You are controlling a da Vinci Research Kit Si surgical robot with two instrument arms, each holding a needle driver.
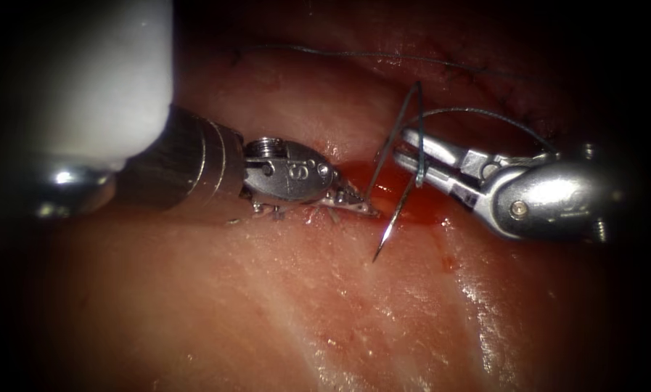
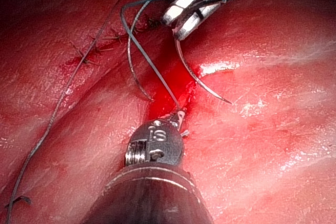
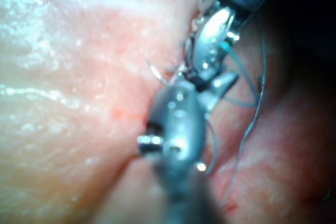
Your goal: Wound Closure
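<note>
Gripping the needle (image 1: 399,190) near its thread end, the right hand (image 1: 421,158) has its jaws pinched on the curve just above the cut (image 1: 383,190). The needle body runs down from the jaws across the red fluid (image 1: 412,207), and its sharp tip points down onto the tissue (image 1: 281,305) just below the pool; whether the tip touches the surface cannot be told, and the needle body lies free of the tissue. The left wrist view shows the same hand (image 2: 181,19) with the needle (image 2: 202,80) curving away from it to a free tip over the tissue. Thread (image 1: 477,112) arcs from the needle's rear end over the right hand, and a second strand crosses toward the far edge of the tissue, past earlier stitches (image 2: 92,51) along the closed part of the cut. The left hand (image 1: 354,202) rests at the left edge of the cut, its tips at the red fluid; the jaws appear pressed together, and whether they pinch tissue cannot be told.
</note>
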